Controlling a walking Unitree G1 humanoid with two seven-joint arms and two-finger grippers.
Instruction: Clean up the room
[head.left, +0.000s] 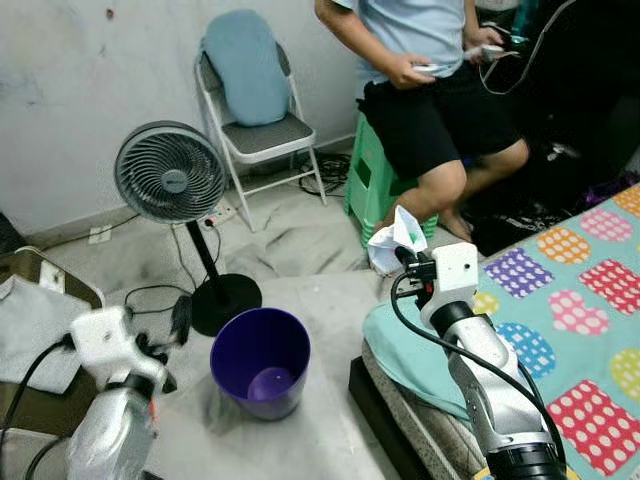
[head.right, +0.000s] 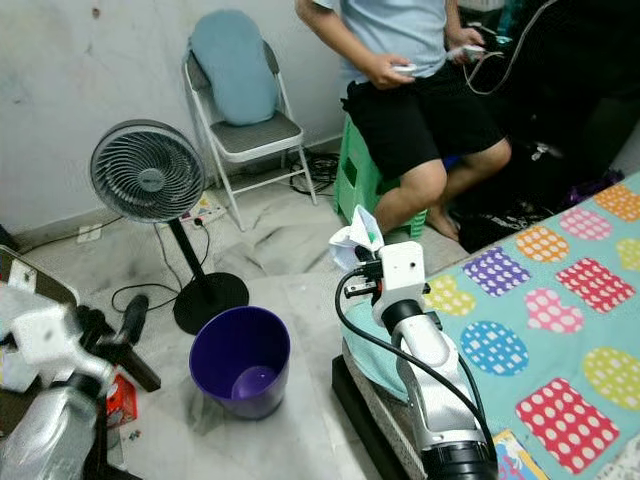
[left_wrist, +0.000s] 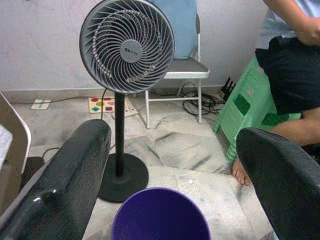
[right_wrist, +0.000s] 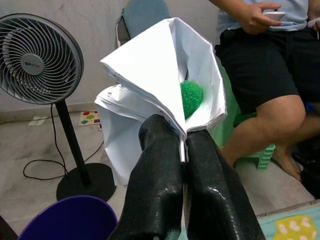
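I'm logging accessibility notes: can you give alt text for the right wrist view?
The right end effector is shut on folded white paper with a green ball tucked inside. Behind are a standing fan, a purple bin's rim, and a seated person's legs.

A small pale brand mark sits on the round hub of the grey pedestal fan (left_wrist: 127, 46), at the centre of its grille, but the letters are too small and blurred to read. No other text, number or sign is legible.
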